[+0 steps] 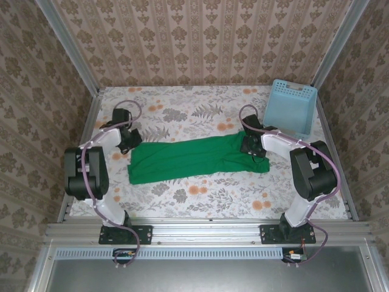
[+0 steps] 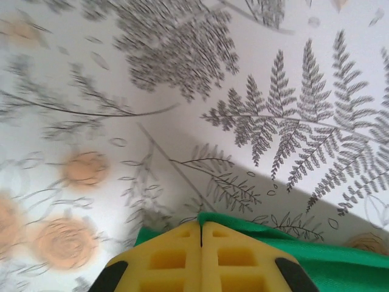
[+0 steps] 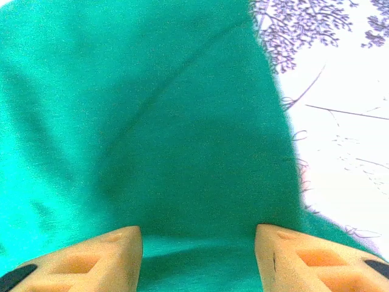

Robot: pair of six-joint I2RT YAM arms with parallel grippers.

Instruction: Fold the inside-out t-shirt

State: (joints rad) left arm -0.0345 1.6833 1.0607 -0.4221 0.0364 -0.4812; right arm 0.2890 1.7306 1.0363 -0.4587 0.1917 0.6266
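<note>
**Item:** inside-out t-shirt, bright green, laid flat on the flower-printed table between the two arms, already narrowed to a long band.

**Left end:** left gripper at the far-left corner of the band. Yellow fingers pressed flush together, no gap, green edge right at the tips. Judged a pinch on that corner, though any cloth between the pads is hidden.

**Right end:** right gripper low over the cloth, fingers well apart, green fabric spanning the gap, nothing clamped. Light blue basket beyond it in the far-right corner, apart from the shirt.

**Step in hand, as judged:** securing both ends before carrying part of the band over the rest.

**Handling notes:**
- Close the right side on a matching corner before any lift.
- Take every layer in each pinch, to guard against thin cloth slipping out.
- Raise both ends together and level, to avoid twisting the band.
- Move slowly, to limit trailing and fresh wrinkles.

**Orientation:** long axis left to right across the table, slightly slanted, right end farther from the arm bases than left end. Collar end versus hem end: cannot tell.
</note>
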